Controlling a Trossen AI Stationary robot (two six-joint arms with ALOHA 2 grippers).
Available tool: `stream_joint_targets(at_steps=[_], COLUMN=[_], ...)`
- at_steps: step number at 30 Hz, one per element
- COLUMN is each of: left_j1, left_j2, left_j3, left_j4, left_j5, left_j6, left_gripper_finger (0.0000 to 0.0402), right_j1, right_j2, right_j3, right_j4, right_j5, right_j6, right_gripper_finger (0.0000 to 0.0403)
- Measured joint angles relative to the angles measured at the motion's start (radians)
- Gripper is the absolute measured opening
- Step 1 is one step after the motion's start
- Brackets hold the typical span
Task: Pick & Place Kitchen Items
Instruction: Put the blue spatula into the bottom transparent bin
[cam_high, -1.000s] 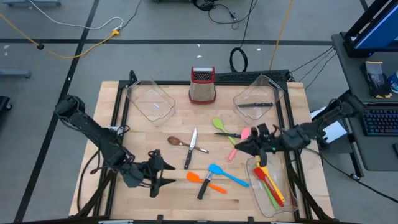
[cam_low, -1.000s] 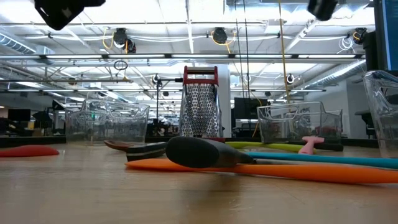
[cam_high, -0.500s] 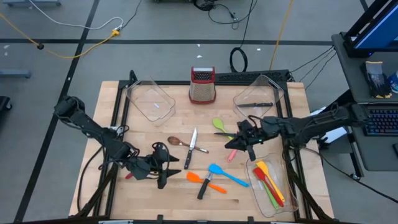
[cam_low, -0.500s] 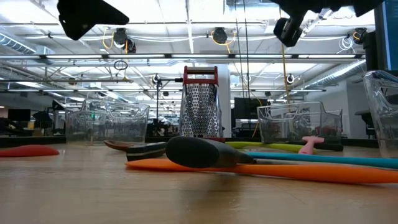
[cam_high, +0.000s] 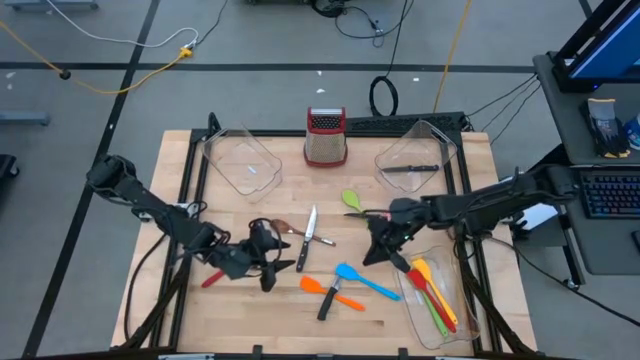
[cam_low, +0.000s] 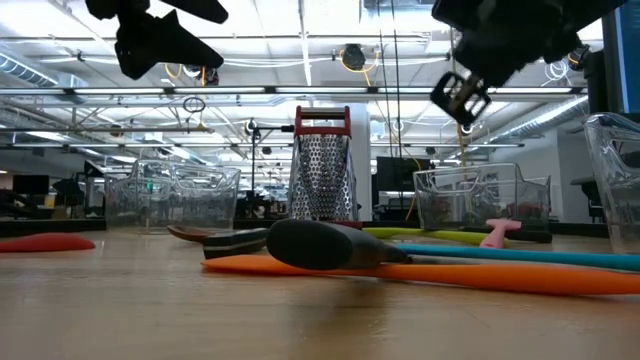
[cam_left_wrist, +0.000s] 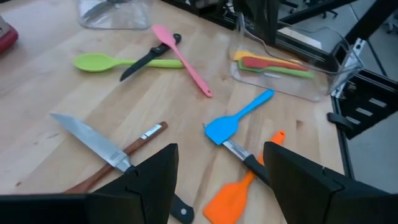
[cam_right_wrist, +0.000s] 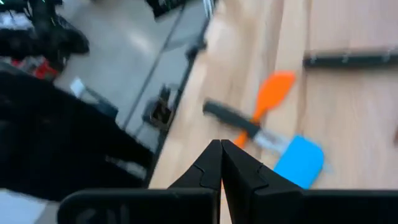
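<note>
Overhead, two knives (cam_high: 306, 238) lie loose — left gripper (cam_high: 268, 256) spread (right gripper (cam_high: 372, 250) pressed together).

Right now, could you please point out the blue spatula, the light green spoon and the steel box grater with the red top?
blue spatula (cam_left_wrist: 221, 129): left wrist view, on its flat blade.
light green spoon (cam_left_wrist: 93, 61): left wrist view, on its bowl.
steel box grater with the red top (cam_high: 326, 147): high view, on its steel face.

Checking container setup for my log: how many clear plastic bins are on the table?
3: the far-left clear plastic bin; the far-right bin, holding a dark utensil; the near-right bin, holding red, yellow and green utensils. None appears hidden.
</note>
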Motion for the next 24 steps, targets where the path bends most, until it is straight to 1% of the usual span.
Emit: stream_joint_targets(at_steps=[4,8,11,14,20,21,24], left_j1=[0.016,0.026,0.03,0.03,0.03,0.03,0.03], left_j2=[0.0,0.0,0.0,0.0,0.0,0.0,0.0], left_j3=[0.0,0.0,0.0,0.0,0.0,0.0,0.0], left_j4=[0.0,-0.001,-0.001,-0.001,-0.001,-0.001,-0.001], left_j5=[0.0,0.0,0.0,0.0,0.001,0.001,0.002], left_j6=[-0.005,-0.006,-0.008,-0.01,-0.011,-0.011,-0.008], left_gripper_finger=[0.0241,0.0241,0.0241,0.0241,0.0241,0.0241,0.0241], right_j1=[0.0,0.0,0.0,0.006,0.037,0.047,0.073], right_j2=[0.057,0.119,0.164,0.205,0.28,0.292,0.32], right_j3=[0.067,0.168,0.228,0.267,0.311,0.319,0.346], right_j4=[-0.156,-0.348,-0.431,-0.493,-0.523,-0.521,-0.544], right_j5=[-0.006,-0.003,-0.003,-0.002,0.003,0.011,0.077], right_j6=[-0.069,-0.17,-0.201,-0.207,-0.21,-0.217,-0.23], right_gripper_finger=[0.0,0.0,0.0,0.0,0.0,0.0,0.0])
